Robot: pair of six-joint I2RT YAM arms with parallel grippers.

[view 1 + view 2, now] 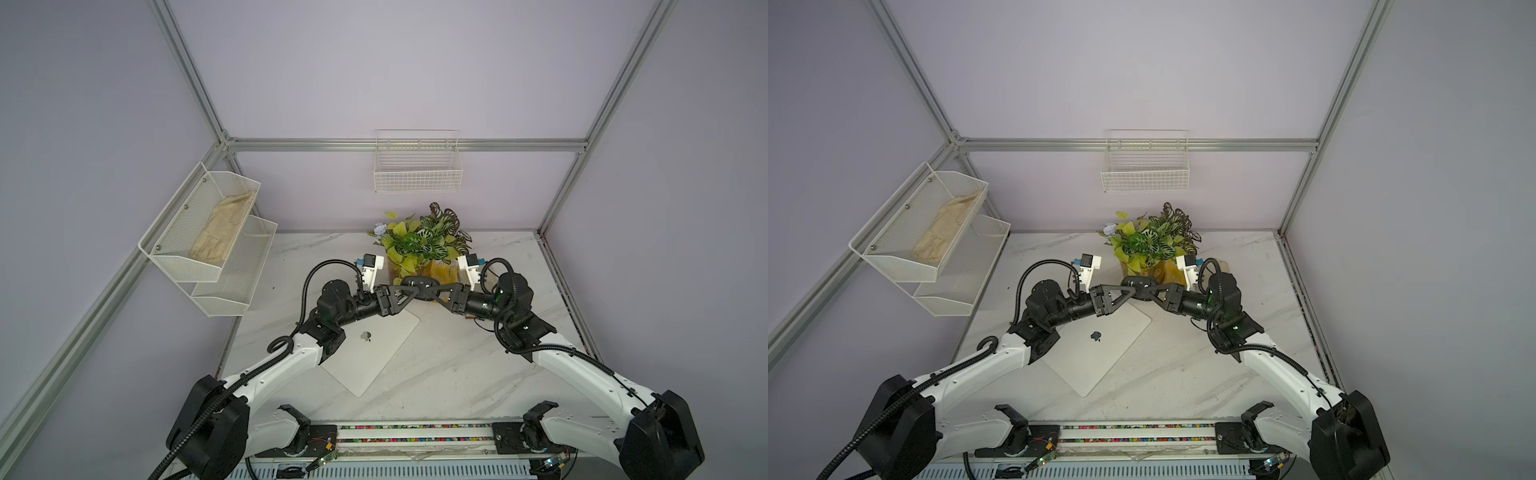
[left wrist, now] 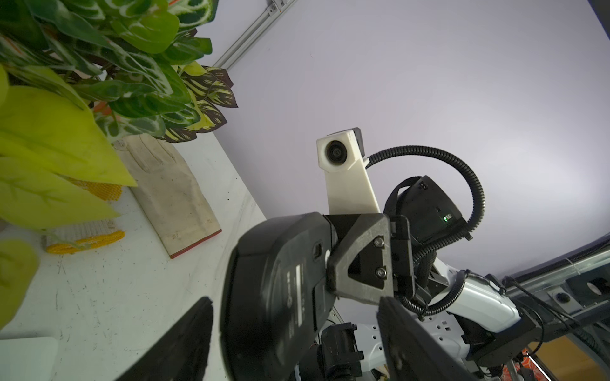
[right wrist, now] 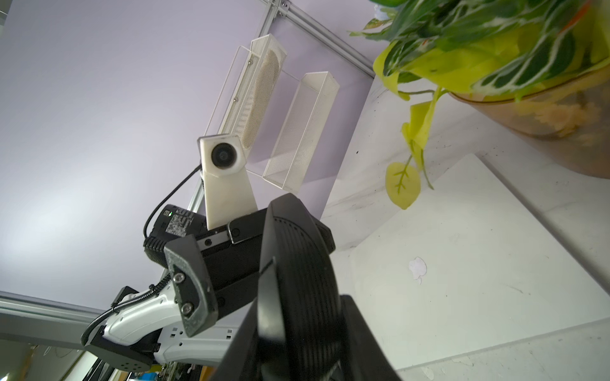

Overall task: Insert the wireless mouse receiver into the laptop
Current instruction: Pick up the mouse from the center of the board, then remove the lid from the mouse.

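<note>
Silver-white laptop [image 1: 374, 357] lies shut and flat on the marble table [image 1: 457, 374], dark logo [image 1: 365, 336] up; its long sides run diagonally, from the near edge toward the far right; left part is hidden under the left arm; far corner sits just below both grippers in both top views; receiver not made out in any view, too small or hidden. Black mouse [image 1: 419, 286] is up in the air between the two grippers, in front of the plant [image 1: 419, 241]; it is turned on edge, underside facing the left wrist camera, ribbed shell toward the right one; small dark recess [image 2: 317, 250] on the underside, contents unclear. Right gripper [image 3: 303, 313] is clamped on the mouse, one fingertip [image 2: 340, 264] pressed on the underside just beside that recess; left gripper [image 2: 293, 300] has jaws spread wide, fingers [image 2: 194, 336] straddling the mouse on both sides, small gaps showing, holding nothing.
</note>
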